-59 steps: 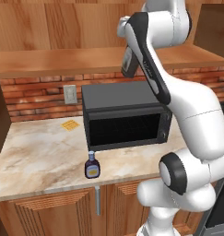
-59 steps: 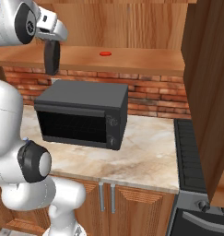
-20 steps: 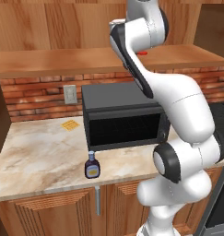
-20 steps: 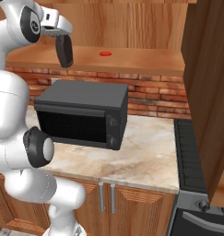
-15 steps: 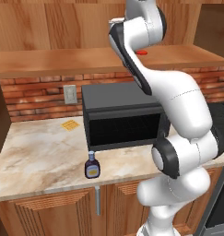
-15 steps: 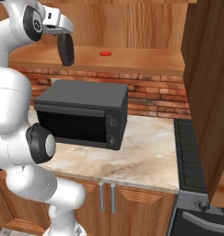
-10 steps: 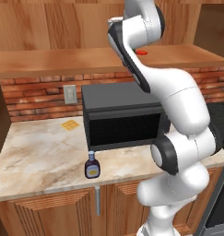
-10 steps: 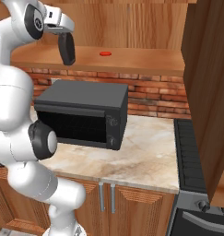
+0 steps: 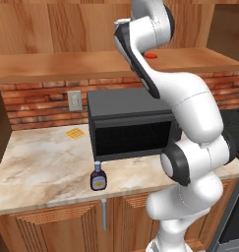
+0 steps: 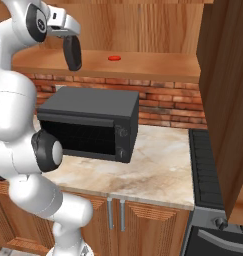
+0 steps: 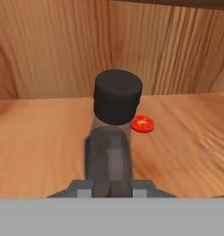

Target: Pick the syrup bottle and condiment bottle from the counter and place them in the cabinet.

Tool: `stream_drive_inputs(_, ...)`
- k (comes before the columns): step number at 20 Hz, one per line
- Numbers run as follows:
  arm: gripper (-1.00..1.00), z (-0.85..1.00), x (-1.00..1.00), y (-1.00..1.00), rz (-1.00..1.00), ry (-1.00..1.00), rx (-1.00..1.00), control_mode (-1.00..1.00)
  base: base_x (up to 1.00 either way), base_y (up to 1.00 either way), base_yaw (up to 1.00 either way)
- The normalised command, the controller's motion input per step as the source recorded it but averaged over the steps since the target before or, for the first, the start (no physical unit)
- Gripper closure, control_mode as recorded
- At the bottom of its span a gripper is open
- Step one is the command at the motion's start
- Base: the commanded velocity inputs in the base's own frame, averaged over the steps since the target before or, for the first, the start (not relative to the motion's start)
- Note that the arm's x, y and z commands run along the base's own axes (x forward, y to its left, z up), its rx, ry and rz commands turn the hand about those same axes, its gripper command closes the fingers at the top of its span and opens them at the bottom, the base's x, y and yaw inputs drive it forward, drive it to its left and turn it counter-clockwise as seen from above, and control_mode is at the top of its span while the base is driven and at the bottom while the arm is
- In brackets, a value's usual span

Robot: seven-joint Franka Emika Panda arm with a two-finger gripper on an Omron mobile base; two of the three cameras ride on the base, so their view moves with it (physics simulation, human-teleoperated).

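Observation:
My gripper (image 11: 109, 185) is shut on the syrup bottle (image 11: 111, 138), a dark bottle with a black cap (image 11: 118, 96) that points away from the hand. In the right base view the syrup bottle (image 10: 72, 52) hangs upright under the gripper (image 10: 68, 41), just over the left part of the cabinet's shelf board (image 10: 158, 66). The condiment bottle (image 9: 98, 177), small with a bluish cap and orange label, stands on the marble counter (image 9: 47, 167) near its front edge, in front of the microwave's left end. Wood panelling (image 11: 53, 50) backs the shelf.
A small red disc (image 11: 142, 124) lies on the shelf board (image 9: 52, 66) beyond the bottle. A black microwave (image 10: 88, 125) sits under the shelf. A yellow waffle-like square (image 9: 73, 133) lies at the counter's back. A stove (image 10: 208, 165) and a tall wooden panel (image 10: 225, 100) stand at the right.
Over three seconds the gripper has carried the syrup bottle forward toward the shelf. In the last second it has barely shifted. The condiment bottle has stayed put.

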Motion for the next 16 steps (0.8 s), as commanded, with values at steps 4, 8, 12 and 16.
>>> stream_drive_inputs(4, 1.00, -0.45, 0.20, 0.00, 0.00, -0.01, -0.03, -1.00, 0.00, 0.00, 0.00)
stream_drive_inputs(8, 1.00, -0.26, 0.29, 0.00, 0.00, -0.05, -0.04, -1.00, 0.00, 0.00, 0.00)
stream_drive_inputs(12, 1.00, -0.16, 0.33, 0.00, 0.00, -0.03, -0.01, -1.00, 0.00, 0.00, 0.00)
stream_drive_inputs(16, 1.00, -0.16, 0.38, 0.00, 0.00, -0.02, 0.00, -1.00, 0.00, 0.00, 0.00)
